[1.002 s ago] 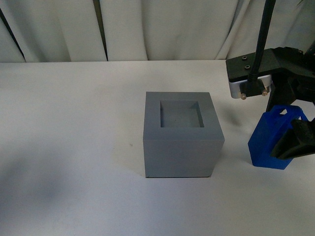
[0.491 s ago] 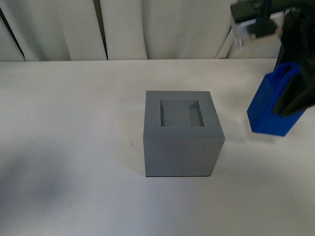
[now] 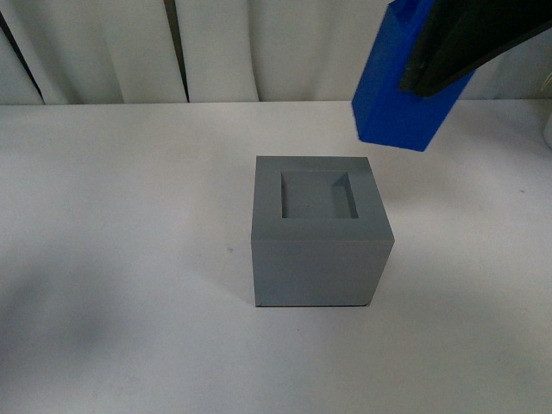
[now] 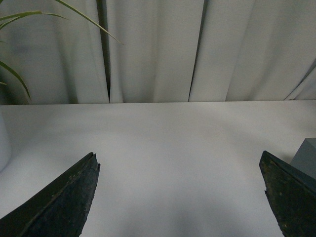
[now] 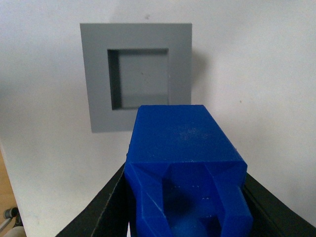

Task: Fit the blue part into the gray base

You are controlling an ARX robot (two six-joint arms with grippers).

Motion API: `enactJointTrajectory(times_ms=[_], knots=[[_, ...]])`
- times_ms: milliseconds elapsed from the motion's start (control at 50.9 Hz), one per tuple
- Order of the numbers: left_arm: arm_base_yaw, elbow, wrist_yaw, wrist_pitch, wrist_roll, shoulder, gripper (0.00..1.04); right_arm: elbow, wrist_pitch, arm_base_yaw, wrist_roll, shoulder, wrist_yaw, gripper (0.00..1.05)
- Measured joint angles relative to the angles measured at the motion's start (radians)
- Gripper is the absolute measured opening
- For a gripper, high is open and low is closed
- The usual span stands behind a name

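The gray base stands on the white table, its square recess facing up and empty. High at the upper right, the blue part hangs tilted in the air, with my right gripper shut on it. It is above and to the right of the base, not touching it. The right wrist view looks down past the blue part held in the right gripper onto the gray base beyond it. My left gripper is open over bare table, with nothing between its fingers.
White curtains hang behind the table's far edge. A gray corner, probably the base, shows in the left wrist view. Plant leaves reach into that view. A wooden floor strip appears beside the table in the right wrist view.
My right gripper has lifted the blue part from table level at the right and carried it up and leftward, closer to the gray base. The base has not moved.
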Motion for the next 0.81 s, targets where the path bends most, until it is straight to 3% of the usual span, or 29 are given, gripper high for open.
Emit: enactJointTrajectory(times_ms=[354, 805], knots=[[0.0, 0.0, 0.0, 0.0, 0.0, 0.0, 0.99, 0.017, 0.015, 0.101, 0.036, 0.084, 0.0, 0.47], [0.0, 0.0, 0.0, 0.0, 0.0, 0.0, 0.99, 0.026, 0.011, 0.113, 0.041, 0.098, 0.009, 0.47]])
